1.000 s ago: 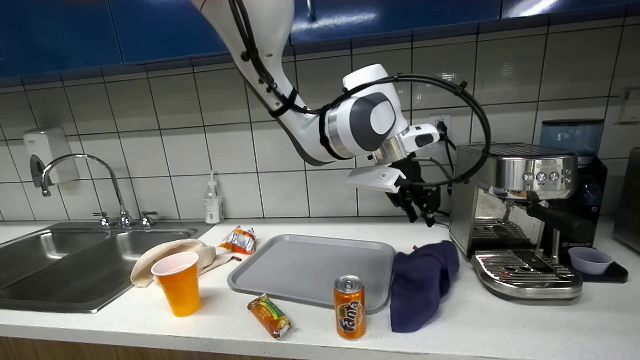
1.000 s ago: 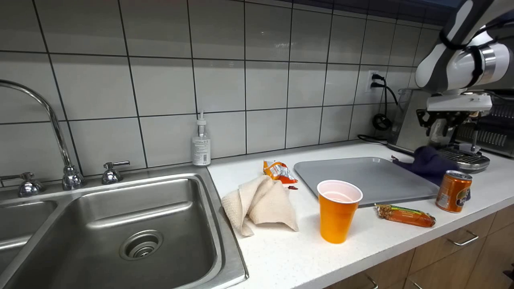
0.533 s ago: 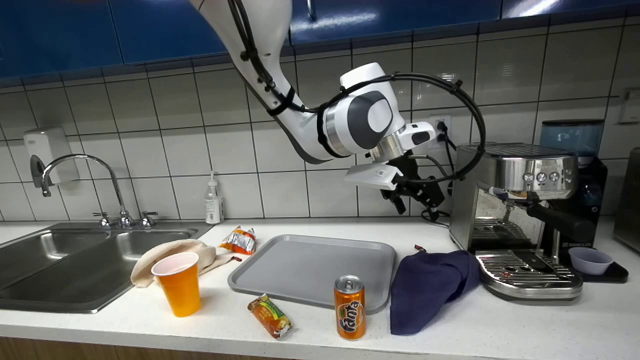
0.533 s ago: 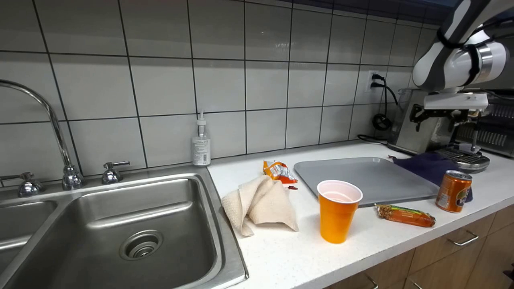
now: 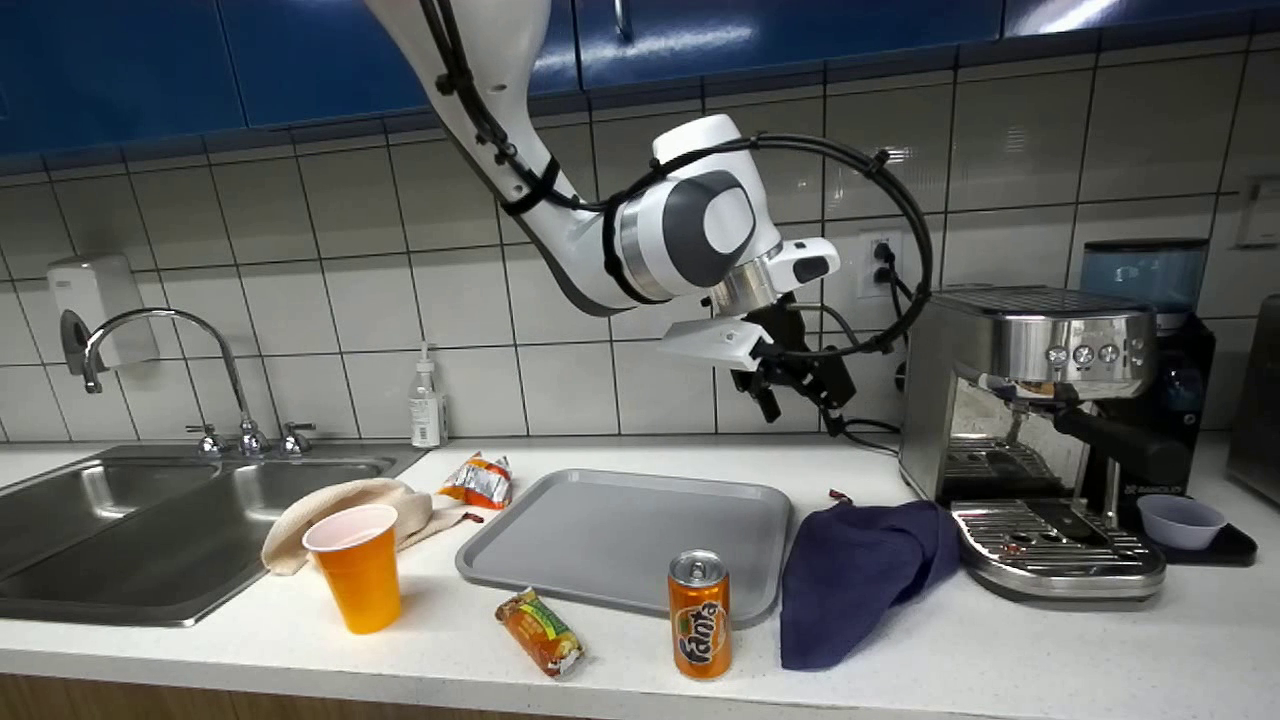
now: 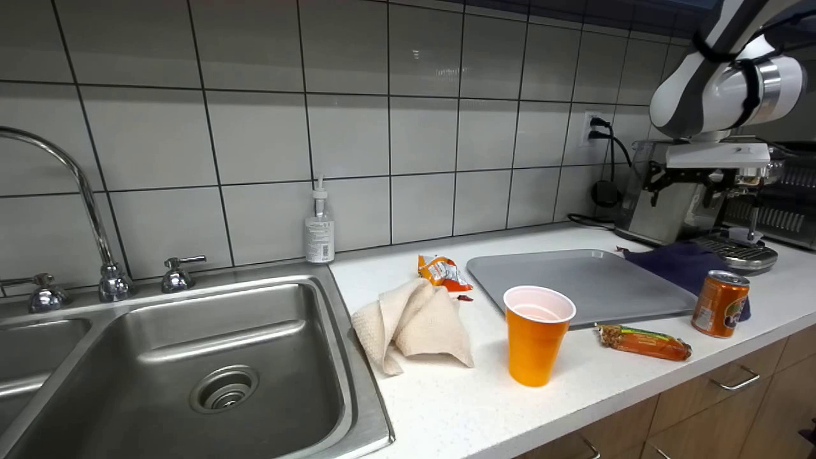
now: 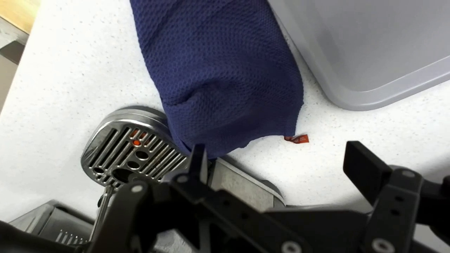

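Note:
My gripper (image 7: pixel 276 149) stands wide open in the wrist view, with nothing between its fingers. In the exterior views, the gripper (image 5: pixel 802 420) hangs above the back of the counter, beside the espresso machine (image 5: pixel 1050 330). Nearest below it is a dark blue towel (image 7: pixel 221 77) with a small red tag (image 7: pixel 299 138). In both exterior views the towel (image 5: pixel 860 580) lies crumpled between the grey tray (image 5: pixel 620 530) and the machine. The towel's far end touches or overlaps the machine's drip tray (image 7: pixel 130 151). The gripper is clear of the towel.
An orange soda can (image 5: pixel 699 615) and a wrapped snack (image 5: pixel 540 632) stand and lie before the tray. Left are an orange cup (image 5: pixel 358 570), a beige cloth (image 6: pixel 414 325), an orange snack bag (image 6: pixel 443 273) and the sink (image 6: pixel 357 382). Blue cabinets (image 5: pixel 790 35) hang overhead.
My gripper has opened and drawn up and toward the sink side, away from the machine. The bunched towel has dropped flatter and spread toward the machine.

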`<move>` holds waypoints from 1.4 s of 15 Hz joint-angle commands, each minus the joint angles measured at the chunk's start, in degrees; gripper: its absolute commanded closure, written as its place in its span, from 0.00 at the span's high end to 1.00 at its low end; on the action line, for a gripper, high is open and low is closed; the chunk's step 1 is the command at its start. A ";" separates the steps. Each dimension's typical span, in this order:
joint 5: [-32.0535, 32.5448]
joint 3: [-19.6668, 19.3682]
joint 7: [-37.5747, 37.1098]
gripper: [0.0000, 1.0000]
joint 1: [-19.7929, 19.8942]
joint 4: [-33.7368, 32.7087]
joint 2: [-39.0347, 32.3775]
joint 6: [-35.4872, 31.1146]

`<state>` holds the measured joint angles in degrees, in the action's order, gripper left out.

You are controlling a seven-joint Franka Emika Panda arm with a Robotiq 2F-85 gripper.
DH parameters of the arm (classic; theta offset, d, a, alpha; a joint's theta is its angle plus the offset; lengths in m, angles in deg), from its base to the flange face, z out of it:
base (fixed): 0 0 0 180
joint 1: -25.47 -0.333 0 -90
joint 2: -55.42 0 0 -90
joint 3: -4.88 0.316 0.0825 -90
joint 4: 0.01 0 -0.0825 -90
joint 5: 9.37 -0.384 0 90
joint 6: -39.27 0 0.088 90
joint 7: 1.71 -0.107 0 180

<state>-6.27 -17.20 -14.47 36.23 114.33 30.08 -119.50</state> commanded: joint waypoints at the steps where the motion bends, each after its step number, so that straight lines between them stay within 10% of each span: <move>1: 0.58 0.40 -0.07 1.00 -0.61 5.43 6.14 2.65; 21: 2.61 0.80 -0.76 1.00 0.34 20.53 17.57 10.12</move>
<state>-5.42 -17.20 -14.45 35.53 132.40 44.67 -111.63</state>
